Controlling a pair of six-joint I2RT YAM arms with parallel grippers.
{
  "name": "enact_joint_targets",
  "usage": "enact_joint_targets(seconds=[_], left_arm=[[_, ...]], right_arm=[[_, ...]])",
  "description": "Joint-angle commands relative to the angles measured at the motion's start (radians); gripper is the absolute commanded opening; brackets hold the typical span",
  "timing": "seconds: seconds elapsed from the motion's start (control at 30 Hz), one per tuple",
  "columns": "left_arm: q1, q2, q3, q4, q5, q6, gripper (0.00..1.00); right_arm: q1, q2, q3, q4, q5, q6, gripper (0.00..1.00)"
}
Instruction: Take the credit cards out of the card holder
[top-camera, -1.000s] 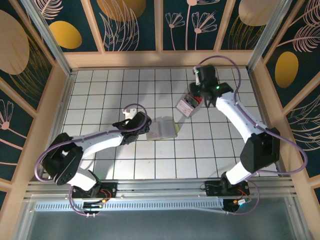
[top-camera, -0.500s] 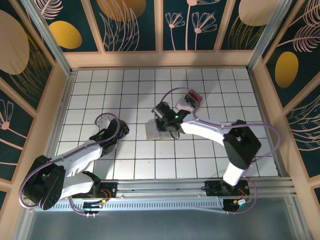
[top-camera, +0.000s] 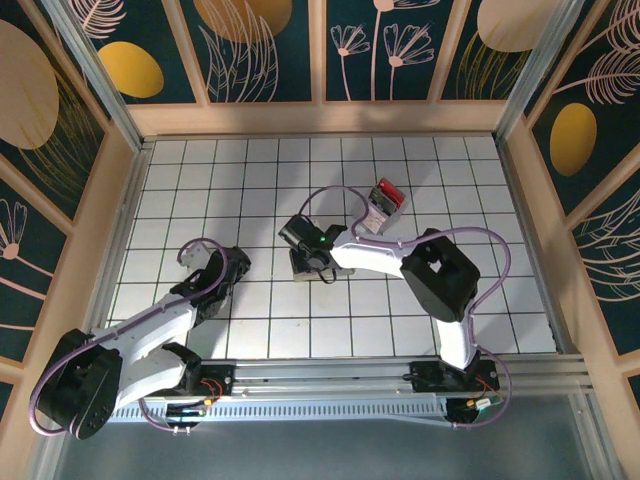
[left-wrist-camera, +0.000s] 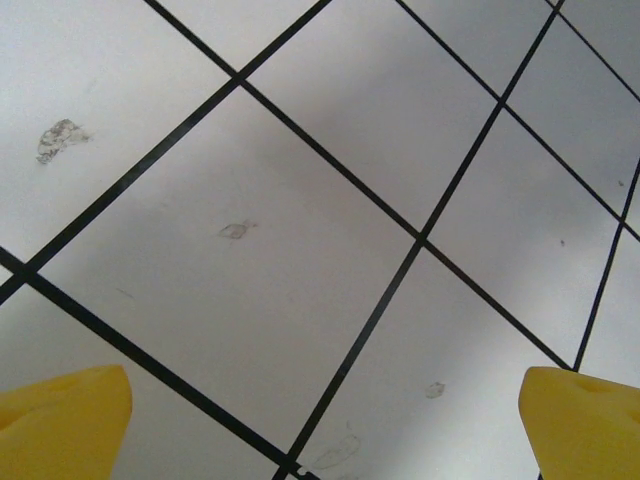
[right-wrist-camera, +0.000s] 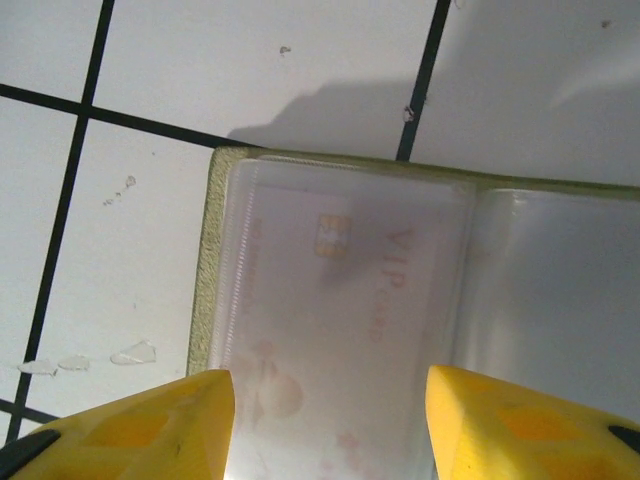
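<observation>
My right gripper (right-wrist-camera: 326, 392) hangs just over the open holder (right-wrist-camera: 204, 262), its jaws apart and gripping nothing. One card (right-wrist-camera: 340, 300) lies in the holder's clear sleeve. My left gripper (left-wrist-camera: 325, 385) is wide open, well left of the holder.

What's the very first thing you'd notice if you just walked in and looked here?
The right hand hangs open over the opened card holder in the middle of the tiled table. A pale VIP card with a gold chip sits inside it under clear plastic. Farther back lie red and grey cards.
</observation>
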Motion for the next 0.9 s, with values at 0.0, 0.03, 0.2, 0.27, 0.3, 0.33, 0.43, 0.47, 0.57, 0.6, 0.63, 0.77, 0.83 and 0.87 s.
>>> enact_joint_targets(seconds=[0.0,0.03,0.2,0.27,0.3,0.33,0.43,0.47,0.57,0.6,0.63,0.77,0.83,0.87], left_arm=[[0.01,-0.008,-0.01,0.019,-0.023,-0.035,0.99],[0.009,-0.007,-0.011,0.019,-0.023,-0.035,0.99],[0.01,0.001,-0.014,0.024,-0.019,-0.041,0.99],[0.01,0.003,-0.013,0.025,-0.017,-0.041,0.99],[0.011,0.002,-0.014,0.025,-0.014,-0.04,0.99],[0.01,0.003,-0.014,0.024,-0.015,-0.041,0.99],[0.01,0.001,-0.015,0.026,-0.016,-0.042,0.99],[0.01,0.001,-0.015,0.028,-0.016,-0.041,0.99],[0.009,0.001,-0.011,0.03,-0.016,-0.036,0.99],[0.01,0.0,-0.008,0.03,-0.015,-0.03,0.99],[0.009,0.0,-0.006,0.03,-0.013,-0.025,0.99],[0.011,0.003,0.015,0.027,-0.006,0.024,0.99],[0.009,0.007,0.028,0.029,0.0,0.053,0.99],[0.009,0.01,0.034,0.033,0.007,0.071,0.99]], right_arm=[[0.002,0.026,0.033,-0.006,0.016,0.007,0.55],[0.003,0.031,0.039,-0.011,0.022,0.005,0.56],[0.008,0.063,0.065,-0.035,0.045,-0.009,0.56],[0.01,0.079,0.071,-0.049,0.05,-0.01,0.56],[0.011,0.086,0.071,-0.053,0.05,-0.011,0.56],[0.014,0.09,0.067,-0.056,0.05,-0.01,0.56],[0.015,0.097,0.051,-0.054,0.039,-0.007,0.56],[0.015,0.1,0.044,-0.055,0.035,-0.006,0.56],[0.015,0.109,0.03,-0.057,0.035,-0.006,0.53],[0.015,0.109,0.027,-0.06,0.037,-0.006,0.52],[0.015,0.108,0.024,-0.062,0.038,-0.007,0.5],[0.008,0.093,0.008,-0.065,0.048,-0.008,0.37],[-0.003,0.081,-0.004,-0.059,0.05,-0.007,0.27],[-0.008,0.073,-0.009,-0.052,0.047,-0.006,0.23]])
